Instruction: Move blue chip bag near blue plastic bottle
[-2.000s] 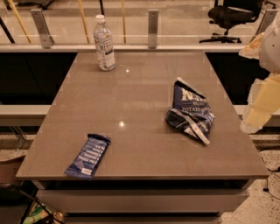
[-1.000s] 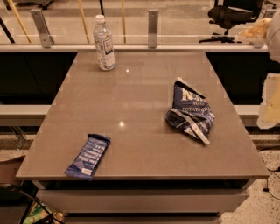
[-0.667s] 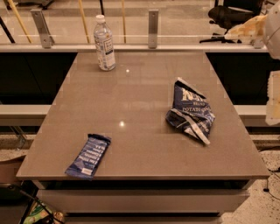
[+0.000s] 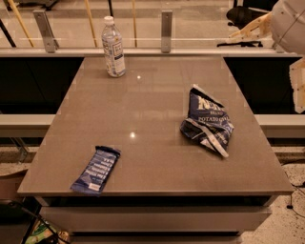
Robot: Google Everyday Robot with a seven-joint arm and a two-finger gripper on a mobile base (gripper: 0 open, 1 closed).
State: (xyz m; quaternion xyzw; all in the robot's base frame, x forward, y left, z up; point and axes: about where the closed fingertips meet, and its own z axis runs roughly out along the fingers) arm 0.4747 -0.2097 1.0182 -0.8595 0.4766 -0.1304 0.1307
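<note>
While the claw, fully open, is hovering past the counter's far right corner, the blue chip bag is looking light, crinkly and slippery, best pinched across its puffy middle.

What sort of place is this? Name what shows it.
Likely an office or lab: a grey table, a glass railing behind it, and an office chair beyond. The gripper is at upper right, past the table.

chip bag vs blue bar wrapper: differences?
The blue chip bag is puffy and crumpled; blue bar wrapper is flat and narrow. Bag lies right of centre, wrapper at front left. Both dark blue with white print. The gripper hangs beyond the far right corner, touching neither.
</note>
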